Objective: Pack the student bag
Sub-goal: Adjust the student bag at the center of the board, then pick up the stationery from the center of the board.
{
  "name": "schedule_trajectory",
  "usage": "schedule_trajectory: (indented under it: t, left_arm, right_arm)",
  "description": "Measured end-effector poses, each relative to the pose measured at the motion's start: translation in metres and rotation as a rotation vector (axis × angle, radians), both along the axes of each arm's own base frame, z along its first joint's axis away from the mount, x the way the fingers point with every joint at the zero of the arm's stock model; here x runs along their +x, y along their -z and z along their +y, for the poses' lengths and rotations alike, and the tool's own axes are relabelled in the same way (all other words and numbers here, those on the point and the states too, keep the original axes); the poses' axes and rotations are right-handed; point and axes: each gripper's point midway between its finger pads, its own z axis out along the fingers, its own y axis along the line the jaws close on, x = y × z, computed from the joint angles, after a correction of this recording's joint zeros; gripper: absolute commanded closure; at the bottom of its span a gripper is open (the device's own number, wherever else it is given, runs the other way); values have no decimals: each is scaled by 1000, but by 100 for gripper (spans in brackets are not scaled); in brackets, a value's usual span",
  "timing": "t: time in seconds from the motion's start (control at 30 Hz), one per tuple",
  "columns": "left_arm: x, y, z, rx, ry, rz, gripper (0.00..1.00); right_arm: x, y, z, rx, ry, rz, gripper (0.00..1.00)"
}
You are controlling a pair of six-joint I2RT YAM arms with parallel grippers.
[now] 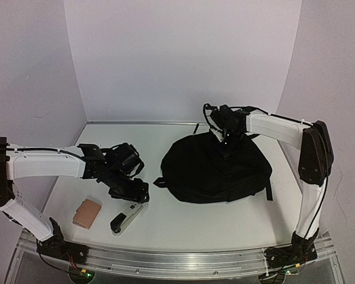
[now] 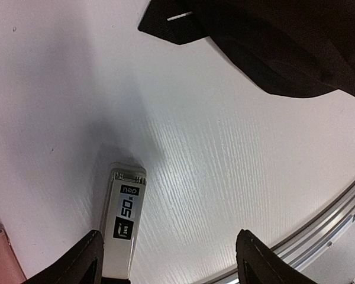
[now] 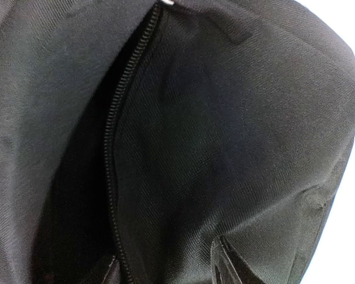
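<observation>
The student bag (image 1: 216, 171) is lying flat on the right half of the counter (image 1: 183, 228), nearer the far edge than the near one. It is showing as a rounded black mound of soft woven fabric, the largest thing on the counter. A short tab (image 1: 160, 182) is sticking out at its left side and a strap (image 1: 268, 192) is trailing off its near-right side. In the right wrist view a black zip (image 3: 121, 118) is running down the cloth, with dark folds sagging on either side of it.

The right hand (image 1: 228, 144) is sitting right at the far part of the bag. Its fingers (image 3: 225, 263) are standing apart with zip and fabric between them, but whether they are pinching the cloth I cannot tell.

The left hand (image 1: 133, 192) is hovering over the near-left part of the counter, released, its fingers (image 2: 86, 260) spread wide. A white stapler (image 2: 125, 219) with a black label is lying just under it, one end beside one finger. A pink item (image 1: 86, 212) is resting nearer the left edge, just beside the stapler.
</observation>
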Motion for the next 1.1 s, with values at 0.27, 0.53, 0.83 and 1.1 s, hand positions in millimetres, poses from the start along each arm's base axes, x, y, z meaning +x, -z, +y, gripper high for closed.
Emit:
schedule_trajectory:
  t: [0.27,0.53,0.83,1.1]
  left_arm:
    - [-12,2,11,-6,-6,22,20]
    - [-31,17,28,58,-7,114,19]
    - [-44,36,47,157,-28,189,19]
    - [-47,39,50,173,-32,203,22]
  right_arm:
    - [8,-17,-2,-29,-21,-36,78]
    - [5,-36,-3,-12,-27,-62,79]
    - [7,-44,-2,-14,-45,-76,71]
    - [16,-48,5,-6,-56,-89,100]
